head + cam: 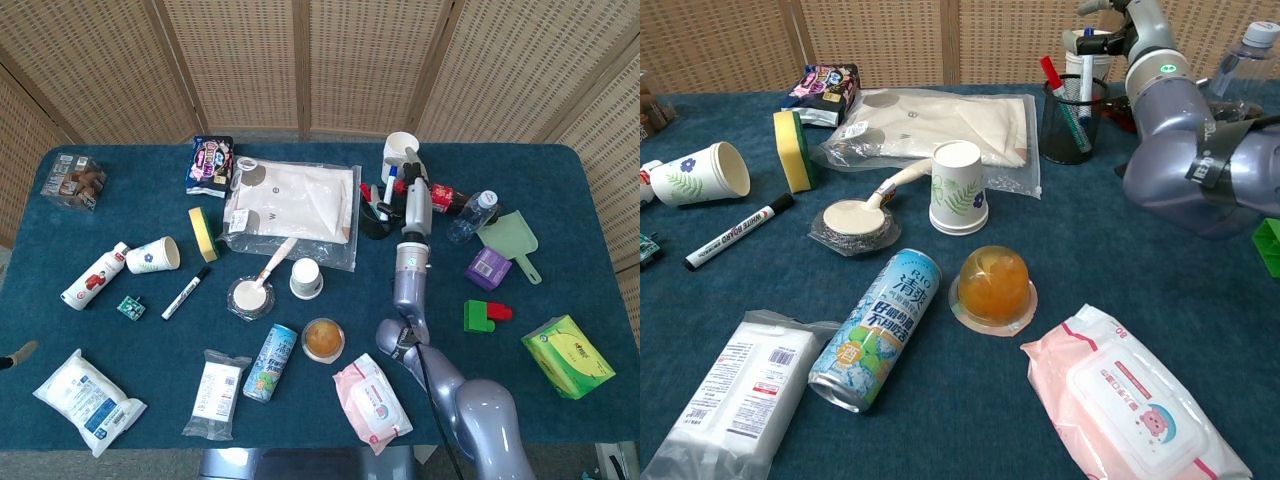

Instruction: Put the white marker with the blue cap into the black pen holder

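The white marker with the blue cap (pixel 1086 70) stands nearly upright, its lower end inside the black pen holder (pixel 1068 130), cap up. From the head view the marker (pixel 389 186) rises out of the holder (pixel 377 224) at the table's back middle. My right hand (pixel 1125 25) is just right of the marker's top, its fingers against the upper part and seemingly still pinching it. That right hand (pixel 411 170) reaches in from the near side. Only a grey tip of my left hand (pixel 14 353) shows at the left edge.
A red pen (pixel 1052 72) also stands in the holder. A white cup (pixel 400 148) sits behind it, with a cola bottle (pixel 445 198) and a water bottle (pixel 472 215) to its right. A clear bag (pixel 292 210) lies left; an upturned paper cup (pixel 959 187) stands in front.
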Robot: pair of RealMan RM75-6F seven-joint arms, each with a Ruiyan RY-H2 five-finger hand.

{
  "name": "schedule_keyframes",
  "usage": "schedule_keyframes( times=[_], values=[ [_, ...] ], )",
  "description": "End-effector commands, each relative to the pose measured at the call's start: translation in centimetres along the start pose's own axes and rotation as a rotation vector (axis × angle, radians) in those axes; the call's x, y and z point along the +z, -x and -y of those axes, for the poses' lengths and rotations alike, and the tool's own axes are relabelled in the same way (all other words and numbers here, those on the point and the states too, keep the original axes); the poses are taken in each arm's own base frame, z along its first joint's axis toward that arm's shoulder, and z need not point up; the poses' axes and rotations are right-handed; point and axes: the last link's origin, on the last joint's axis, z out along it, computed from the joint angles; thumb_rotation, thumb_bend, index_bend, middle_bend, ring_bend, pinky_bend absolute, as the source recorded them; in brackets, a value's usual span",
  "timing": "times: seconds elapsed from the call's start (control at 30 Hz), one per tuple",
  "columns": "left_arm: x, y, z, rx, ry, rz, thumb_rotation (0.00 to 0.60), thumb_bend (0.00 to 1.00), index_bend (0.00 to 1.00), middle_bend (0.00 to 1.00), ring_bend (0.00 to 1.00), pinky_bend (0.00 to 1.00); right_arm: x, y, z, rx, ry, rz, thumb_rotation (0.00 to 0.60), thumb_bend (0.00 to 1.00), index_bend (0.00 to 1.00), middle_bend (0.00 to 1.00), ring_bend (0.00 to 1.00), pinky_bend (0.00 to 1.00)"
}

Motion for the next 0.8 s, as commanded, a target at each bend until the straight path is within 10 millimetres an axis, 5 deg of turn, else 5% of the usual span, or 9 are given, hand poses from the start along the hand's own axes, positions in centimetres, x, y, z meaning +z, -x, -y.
schedule_keyframes(
  times=[0.03, 0.5, 0.8],
  values=[
    [0.0, 0.0, 0.1, -0.002, 0.001, 0.000, 0.600, 0.09, 0.00, 0.00, 0.00, 0.00, 0.0, -0.5, 0.1, -0.004, -0.018, -0.013, 0.600, 0.40, 0.29, 0.03, 0.00, 0.04],
    [-0.2, 0.1, -0.3, -0.005, 0.030, 0.014, 0.600, 0.09, 0.00, 0.00, 0.00, 0.00, 1.0, -4.2, 3.4, 0.013, -0.181, -0.074, 0.600, 0.40, 0.29, 0.03, 0.00, 0.04],
    [-0.6, 0.0, -0.5, -0.010, 0.063, 0.019, 0.600, 0.09, 0.00, 0.00, 0.00, 0.00, -2.1, -9.7, 5.4, -0.085, -0.340, -0.015, 0.600, 0.41, 0.29, 0.03, 0.00, 0.04]
  ],
)
